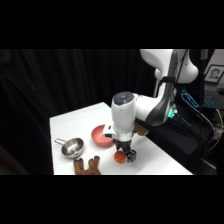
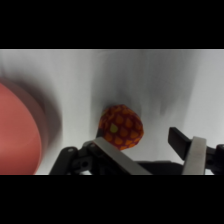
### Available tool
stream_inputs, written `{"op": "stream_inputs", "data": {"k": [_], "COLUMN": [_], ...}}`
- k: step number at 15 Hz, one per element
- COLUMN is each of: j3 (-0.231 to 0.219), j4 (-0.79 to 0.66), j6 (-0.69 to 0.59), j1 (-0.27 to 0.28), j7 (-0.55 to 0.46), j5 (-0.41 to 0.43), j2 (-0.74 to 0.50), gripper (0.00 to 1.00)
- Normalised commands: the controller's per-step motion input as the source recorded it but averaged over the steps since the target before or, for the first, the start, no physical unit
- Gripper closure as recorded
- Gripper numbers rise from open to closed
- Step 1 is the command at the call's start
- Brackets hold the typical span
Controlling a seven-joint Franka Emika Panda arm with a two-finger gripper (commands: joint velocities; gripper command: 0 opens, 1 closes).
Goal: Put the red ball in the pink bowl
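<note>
Pincer hangs low over the white surface near its front edge, fingers spread, the small bumpy orange-red ball between them but touching only one finger; being round, the ball has no long axis. Round pink plastic bowl sits just beside it, toward the surface's middle

On the table, the red ball lies near the front edge, with the pink bowl just behind it to the left. The hand sits at the ball. Left of the bowl stands a metal cup; before it lies a plush toy.
</note>
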Motion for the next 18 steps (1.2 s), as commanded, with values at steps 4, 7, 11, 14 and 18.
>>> {"op": "stream_inputs", "data": {"k": [4,7,11,14,18], "j3": [-0.141,-0.111,-0.082,-0.069,-0.061], "j4": [0.13,0.10,0.06,0.05,0.01], "j6": [0.14,0.13,0.11,0.08,-0.02], "j1": [0.117,0.111,0.089,0.078,0.088], "j7": [0.12,0.12,0.11,0.08,0.07], "j5": [-0.061,-0.049,-0.025,-0.012,-0.019], "j2": [0.14,0.11,0.07,0.04,-0.10], "gripper": [0.00,0.00,0.45,0.69,0.96]}}
